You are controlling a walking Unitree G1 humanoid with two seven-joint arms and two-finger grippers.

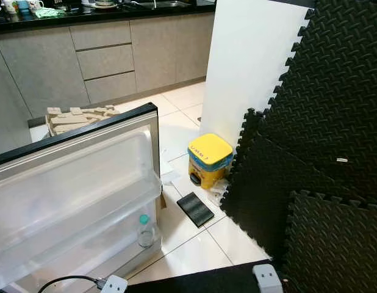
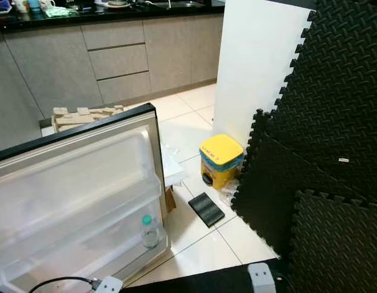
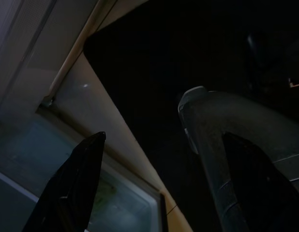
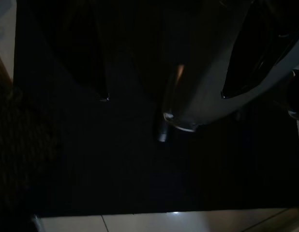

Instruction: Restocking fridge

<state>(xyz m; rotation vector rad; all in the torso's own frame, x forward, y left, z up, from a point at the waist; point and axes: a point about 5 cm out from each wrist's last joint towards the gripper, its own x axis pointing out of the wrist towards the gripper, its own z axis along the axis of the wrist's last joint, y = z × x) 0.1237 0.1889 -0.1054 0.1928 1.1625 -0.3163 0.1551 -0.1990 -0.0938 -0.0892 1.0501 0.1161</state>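
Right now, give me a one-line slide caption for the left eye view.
Open fridge door with one bottle on its lowest shelf; yellow bin and black foam mats on the tiled kitchen floor.

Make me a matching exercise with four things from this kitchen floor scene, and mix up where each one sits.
Things:
1. bottle
2. yellow bin
3. foam mats
4. small black pad

Places:
A. flat on the tiles in front of the bin
B. low shelf of the open fridge door
C. standing on the robot's right
D. at the foot of the white panel

Pairs: 1-B, 2-D, 3-C, 4-A
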